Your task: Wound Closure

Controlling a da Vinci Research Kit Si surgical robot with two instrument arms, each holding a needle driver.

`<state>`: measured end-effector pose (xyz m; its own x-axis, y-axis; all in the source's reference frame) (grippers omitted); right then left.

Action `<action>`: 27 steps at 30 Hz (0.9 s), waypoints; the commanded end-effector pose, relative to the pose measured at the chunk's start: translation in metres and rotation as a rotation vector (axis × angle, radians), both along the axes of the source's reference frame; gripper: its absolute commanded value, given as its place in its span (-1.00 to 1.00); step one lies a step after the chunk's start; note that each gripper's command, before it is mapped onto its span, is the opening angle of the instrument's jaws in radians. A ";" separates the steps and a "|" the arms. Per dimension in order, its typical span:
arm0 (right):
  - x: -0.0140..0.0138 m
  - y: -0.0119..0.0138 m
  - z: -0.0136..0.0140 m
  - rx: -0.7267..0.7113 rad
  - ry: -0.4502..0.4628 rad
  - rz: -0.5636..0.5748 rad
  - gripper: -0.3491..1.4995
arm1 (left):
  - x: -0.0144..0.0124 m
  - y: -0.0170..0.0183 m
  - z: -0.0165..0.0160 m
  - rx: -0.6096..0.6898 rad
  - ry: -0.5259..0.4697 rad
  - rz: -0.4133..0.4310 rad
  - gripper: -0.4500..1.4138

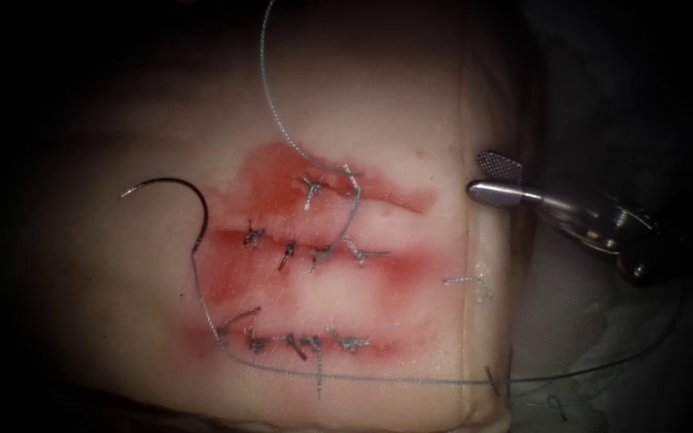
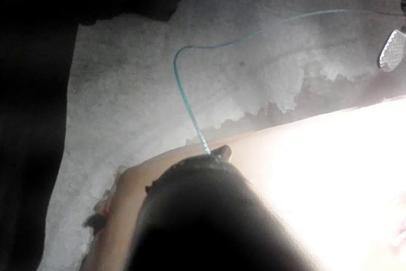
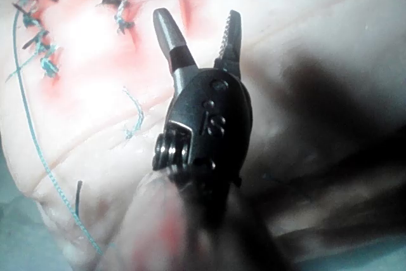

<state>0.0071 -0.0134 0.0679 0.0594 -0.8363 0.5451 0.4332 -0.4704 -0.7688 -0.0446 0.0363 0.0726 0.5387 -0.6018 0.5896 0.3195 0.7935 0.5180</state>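
The right arm's tool (image 1: 497, 178) sits over the right edge of the tissue (image 1: 411, 104), its two jaws spread apart and pinching nothing; the right wrist view shows the same tool (image 3: 198, 31) with one smooth jaw and one toothed jaw standing wide, bare tissue between them. The needle (image 1: 172, 195) lies loose on the tissue surface, well apart from that tool and far to its left, beyond the left ends of the sutured cuts; its whole curve shows, so it is not in the tissue, and no tool holds it. The thread (image 1: 200, 293) runs down from the needle's end, passes under the lowest row of knots (image 1: 306, 343), then sweeps along the tissue's near edge below the right tool; another length of thread rises from just right of the uppermost knot toward the top of the endoscope view. Red fluid (image 1: 262, 188) stains the tissue around the stitched rows, to the tool's left. A short cut end of thread (image 1: 468, 282) lies just below the jaws. In the left wrist view a strand of thread (image 2: 184, 87) curves across the pale surface, and I cannot tell how the left arm's tool stands.
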 end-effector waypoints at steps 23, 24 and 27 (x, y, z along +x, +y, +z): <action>0.0030 -0.0030 0.0005 0.039 0.012 0.033 0.96 | 0.0076 -0.0018 0.0025 0.067 0.124 0.564 0.46; 0.0030 -0.0030 0.0005 0.039 0.012 0.033 0.96 | 0.0076 -0.0018 0.0025 0.067 0.124 0.564 0.46; 0.0030 -0.0032 0.0005 0.038 0.012 0.033 0.96 | 0.0104 -0.0018 0.0024 0.104 0.306 0.574 0.42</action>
